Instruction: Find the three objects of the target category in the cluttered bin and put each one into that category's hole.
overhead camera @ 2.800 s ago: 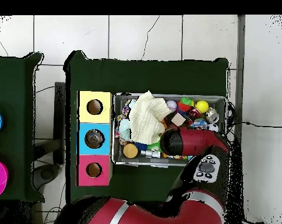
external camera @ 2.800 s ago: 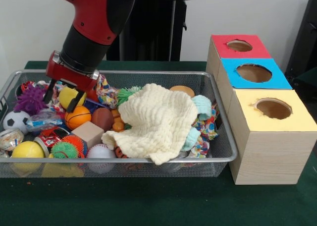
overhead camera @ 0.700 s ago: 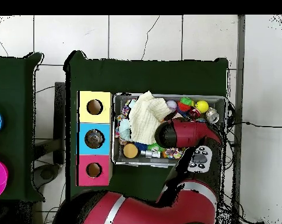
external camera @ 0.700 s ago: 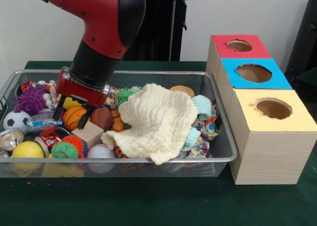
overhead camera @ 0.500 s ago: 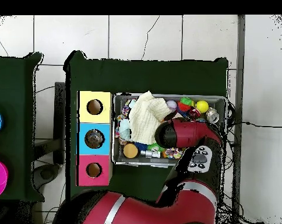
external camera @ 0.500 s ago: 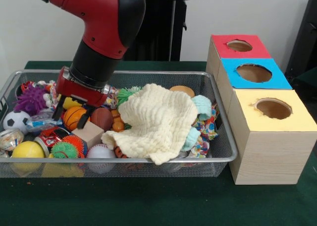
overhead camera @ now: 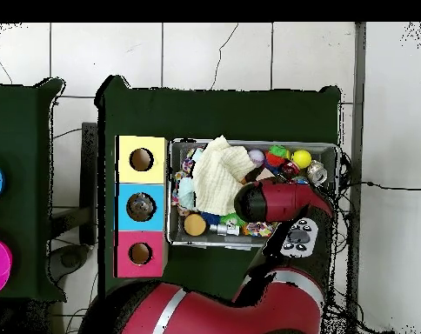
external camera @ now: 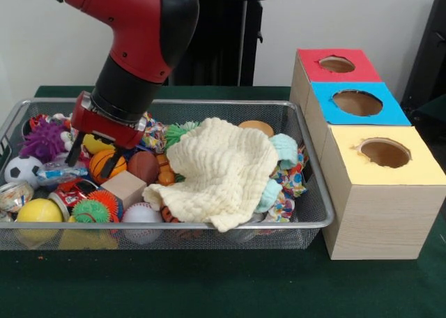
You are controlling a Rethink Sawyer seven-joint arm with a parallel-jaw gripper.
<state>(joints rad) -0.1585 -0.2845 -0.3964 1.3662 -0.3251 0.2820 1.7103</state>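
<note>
The bin (external camera: 209, 224) is a wide wire-mesh basket full of toys; it also shows in the overhead view (overhead camera: 253, 143). My gripper (external camera: 94, 150) is open and reaches down into the bin's left part. Its fingers (external camera: 113, 159) stand at an orange basketball, just in front of a yellow ball (external camera: 91, 144). It holds nothing that I can see. Three boxes with round holes stand to the right: red (external camera: 336, 63), blue (external camera: 357, 102), yellow (external camera: 385, 153). In the overhead view my arm (overhead camera: 275, 202) hides the gripper.
A cream cloth (external camera: 223, 168) covers the bin's middle. Around the gripper lie a brown ball (external camera: 144, 167), a wooden block (external camera: 125, 187), a purple spiky ball (external camera: 43, 138), a soccer ball (external camera: 21, 169), a baseball (external camera: 141, 213) and another yellow ball (external camera: 38, 211).
The gripper has moved lower and slightly right in the front view, from over the yellow ball toward the orange basketball. The toys and cloth lie as before.
</note>
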